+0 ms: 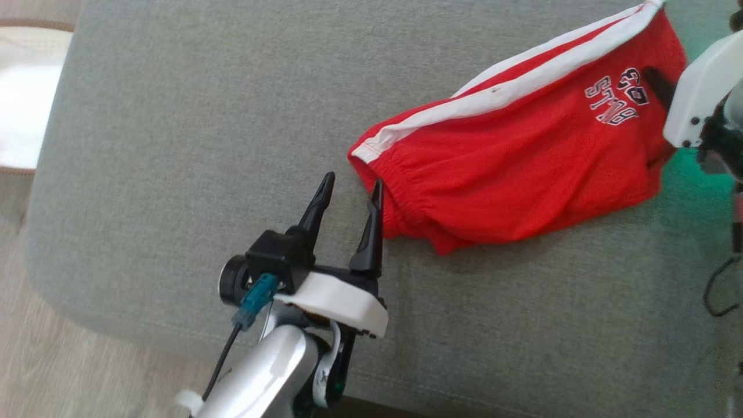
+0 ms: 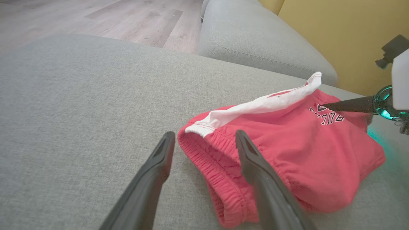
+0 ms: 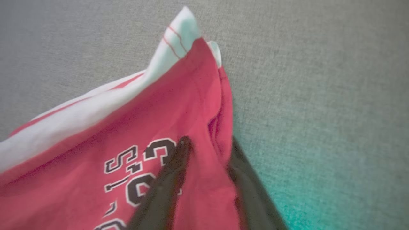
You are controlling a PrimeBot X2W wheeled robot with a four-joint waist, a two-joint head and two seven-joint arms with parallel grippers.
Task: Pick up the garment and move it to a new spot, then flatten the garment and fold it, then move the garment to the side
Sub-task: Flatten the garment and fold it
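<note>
Left tool (image 1: 353, 181) spread at garment (image 1: 511, 174) edge, grey cushion (image 1: 174, 174) beneath

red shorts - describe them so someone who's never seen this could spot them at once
Look at the wide grey cushion. Toward its right lies a pair of red shorts, set apart by a white side stripe and black-and-white lettering.

Garment (image 1: 511, 180) of soft matt cloth, cushion (image 1: 174, 145) of coarse grey weave, fingers (image 1: 318, 206) of matt black plastic.

Bare cushion (image 1: 174, 145) left of shorts (image 1: 511, 174), right hand (image 3: 209, 143) crowding their far end
</note>
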